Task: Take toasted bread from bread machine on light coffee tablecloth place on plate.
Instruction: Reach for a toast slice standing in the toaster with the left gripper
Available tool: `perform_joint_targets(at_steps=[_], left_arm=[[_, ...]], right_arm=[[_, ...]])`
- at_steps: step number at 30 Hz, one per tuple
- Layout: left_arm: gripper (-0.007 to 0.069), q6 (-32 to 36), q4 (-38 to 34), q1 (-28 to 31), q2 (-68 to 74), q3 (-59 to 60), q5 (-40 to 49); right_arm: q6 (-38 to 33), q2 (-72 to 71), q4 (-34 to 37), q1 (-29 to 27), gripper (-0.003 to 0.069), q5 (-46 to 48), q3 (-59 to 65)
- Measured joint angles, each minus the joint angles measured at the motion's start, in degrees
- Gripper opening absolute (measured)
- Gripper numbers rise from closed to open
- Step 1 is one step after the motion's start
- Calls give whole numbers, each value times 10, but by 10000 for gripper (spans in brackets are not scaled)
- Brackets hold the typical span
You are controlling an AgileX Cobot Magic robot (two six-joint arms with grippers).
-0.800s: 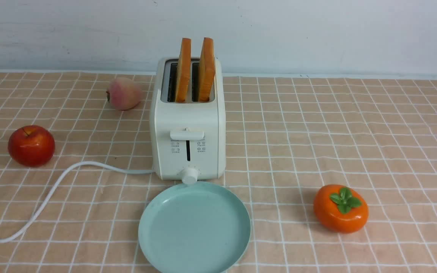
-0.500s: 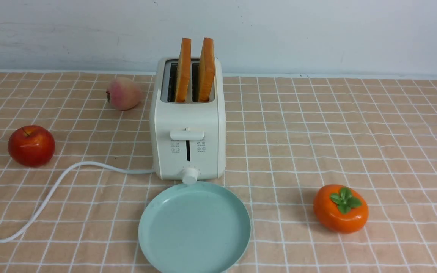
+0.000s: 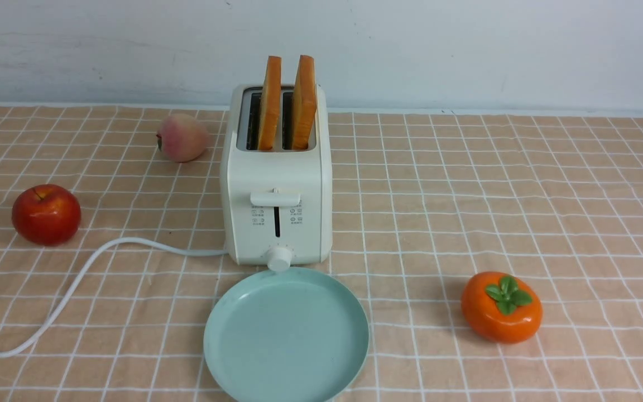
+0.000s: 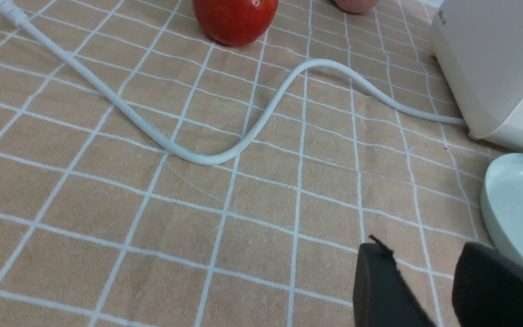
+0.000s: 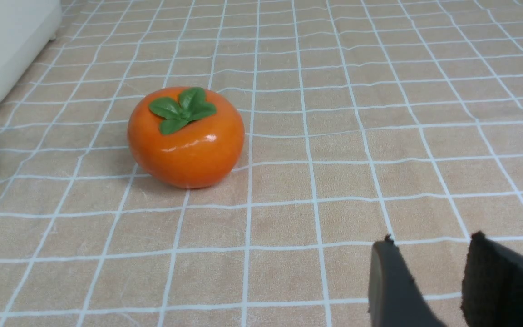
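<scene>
Two slices of toasted bread [image 3: 270, 106] stand upright in the bread machine [image 3: 277, 178], with the plate [image 3: 286, 335] just in front on the light coffee tablecloth [image 3: 522, 184]. My left jaws hang apart beside the plate's rim, and my right jaws hang apart near the persimmon [image 5: 185, 138].

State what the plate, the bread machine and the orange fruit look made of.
Plate: likely matte plastic, even pale teal with faint specks.
Bread machine: smooth cream plastic shell, soft sheen, rounded moulded corners.
Orange fruit: probably a glossy plastic replica; hard highlights, uniform colour, stiff green leaves.
</scene>
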Motion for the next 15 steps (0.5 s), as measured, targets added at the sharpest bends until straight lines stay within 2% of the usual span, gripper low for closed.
perform_joint_targets(at_steps=[4,11,15], left_arm=[[238,-1,-25,0,0,0,-44],[238,-12,-130,0,0,0,-163],[238,-14,-193,0,0,0,-211]], right_arm=[[0,0,0,0,240,0,0],[1,0,7,0,240,-5,0],[38,0,108,0,240,-58,5]])
